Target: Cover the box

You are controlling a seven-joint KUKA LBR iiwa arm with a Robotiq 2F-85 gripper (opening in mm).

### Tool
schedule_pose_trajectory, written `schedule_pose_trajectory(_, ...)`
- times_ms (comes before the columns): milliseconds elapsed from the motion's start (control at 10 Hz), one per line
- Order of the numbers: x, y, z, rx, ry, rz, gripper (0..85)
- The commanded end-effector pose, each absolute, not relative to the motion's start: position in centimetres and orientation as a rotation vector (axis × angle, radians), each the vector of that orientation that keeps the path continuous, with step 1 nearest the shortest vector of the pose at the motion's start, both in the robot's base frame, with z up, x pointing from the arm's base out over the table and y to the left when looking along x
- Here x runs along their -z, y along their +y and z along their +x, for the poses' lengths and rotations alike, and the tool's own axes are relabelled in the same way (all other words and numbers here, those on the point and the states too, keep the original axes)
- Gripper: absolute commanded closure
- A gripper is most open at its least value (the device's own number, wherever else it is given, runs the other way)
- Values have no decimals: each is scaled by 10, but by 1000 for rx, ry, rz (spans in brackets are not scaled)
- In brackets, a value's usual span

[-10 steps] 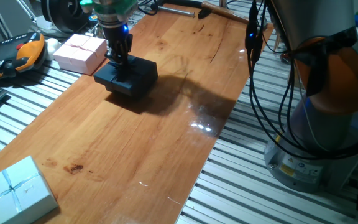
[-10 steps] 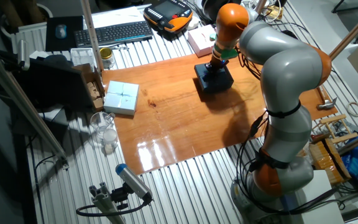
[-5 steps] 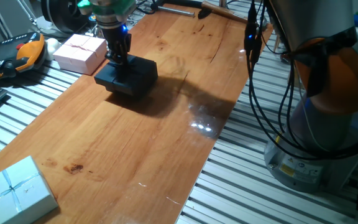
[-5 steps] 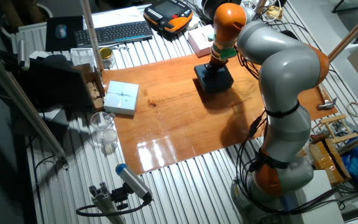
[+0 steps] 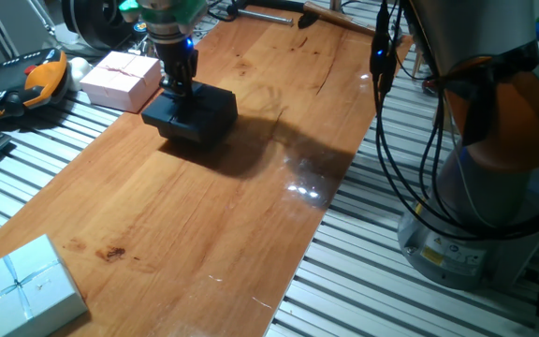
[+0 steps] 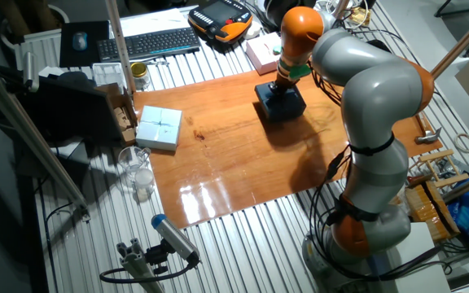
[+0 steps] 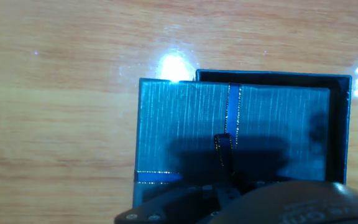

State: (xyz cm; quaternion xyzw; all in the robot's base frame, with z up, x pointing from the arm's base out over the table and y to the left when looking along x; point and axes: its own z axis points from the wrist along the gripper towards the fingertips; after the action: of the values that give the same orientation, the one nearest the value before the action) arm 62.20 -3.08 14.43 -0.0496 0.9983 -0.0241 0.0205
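1. The end effector [image 5: 182, 92] sits low on the lid [image 7: 229, 134]; it grips the ribbon
2. The lid lies offset over the box [image 7: 339, 124], far on the counter [image 5: 251, 187] beside a pink box [image 5: 118, 79]
3. Next: align, then press

A pink ribboned box [image 5: 120, 79] sits upper left on the bench [image 5: 251, 187]; a pale blue ribboned box [image 5: 21, 288] lies lower left. A keyboard [image 6: 151, 42] rests at the left edge.

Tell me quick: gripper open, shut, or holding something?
Gripper: down on the black lid, which sits offset over the box; it grips the lid.
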Motion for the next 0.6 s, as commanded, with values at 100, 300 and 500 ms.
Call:
schedule_pose_trajectory(100,-144,-40,627,77,3091,-169,850)
schedule_pose_trajectory(300,-142,-49,631,70,3087,-171,850)
schedule_pose_trajectory(500,-142,-54,631,36,3092,-111,850)
